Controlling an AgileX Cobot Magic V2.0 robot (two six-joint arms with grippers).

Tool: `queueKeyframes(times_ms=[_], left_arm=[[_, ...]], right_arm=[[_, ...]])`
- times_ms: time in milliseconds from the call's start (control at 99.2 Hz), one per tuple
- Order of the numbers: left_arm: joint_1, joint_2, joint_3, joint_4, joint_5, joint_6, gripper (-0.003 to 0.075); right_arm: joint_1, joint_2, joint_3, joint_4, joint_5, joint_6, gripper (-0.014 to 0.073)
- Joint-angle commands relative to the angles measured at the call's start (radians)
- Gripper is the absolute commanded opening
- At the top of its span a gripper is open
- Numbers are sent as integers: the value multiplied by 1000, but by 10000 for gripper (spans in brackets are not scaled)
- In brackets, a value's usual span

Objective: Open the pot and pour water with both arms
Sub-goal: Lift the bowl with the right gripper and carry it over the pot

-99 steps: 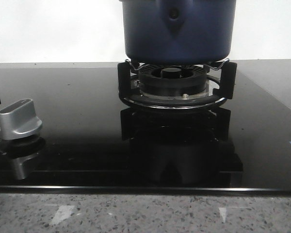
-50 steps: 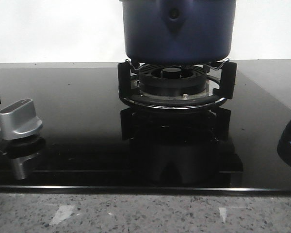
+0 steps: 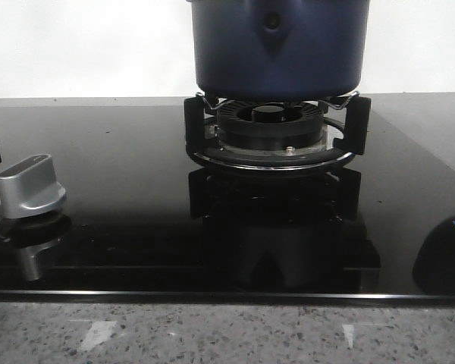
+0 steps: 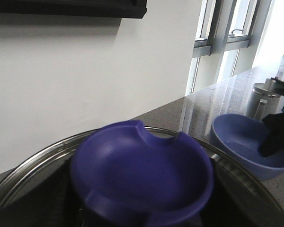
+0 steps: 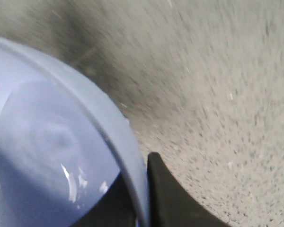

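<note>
front: pot on burner (lid on)

Black smooth right gripper finger, matte, wedge-shaped, blurred

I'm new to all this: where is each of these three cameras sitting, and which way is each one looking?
Front view: low at the counter's edge, facing forward over the black glass hob at the pot on its burner, with a silver knob to the left; no arm shows.
Left wrist view: on the left arm, above a dark blue knob on a glass lid, looking towards a white wall and windows; its dark fingers show beside the knob.
Right wrist view: on the right arm, close against a pale blue bowl over speckled counter; two dark fingers show.
Both wrist views share that bowl.
</note>
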Motion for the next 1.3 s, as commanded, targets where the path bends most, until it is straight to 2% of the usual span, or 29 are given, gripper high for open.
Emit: queueKeyframes(times_ms=[0, 242, 736, 927, 1290], left_arm=[[-8, -23, -33, -88, 22, -3, 253], [-8, -23, -33, -88, 17, -3, 253], [-8, -23, -33, -88, 14, -3, 253], [-8, -23, -33, -88, 14, -3, 253], [-8, -23, -33, -88, -2, -3, 253]], right_arm=[[-5, -23, -119, 15, 6, -29, -67], [31, 16, -351, 59, 92, -56, -62], [376, 258, -736, 33, 133, -37, -44], [500, 324, -828, -135, 92, -9, -44], [672, 387, -831, -504, -4, 33, -44]])
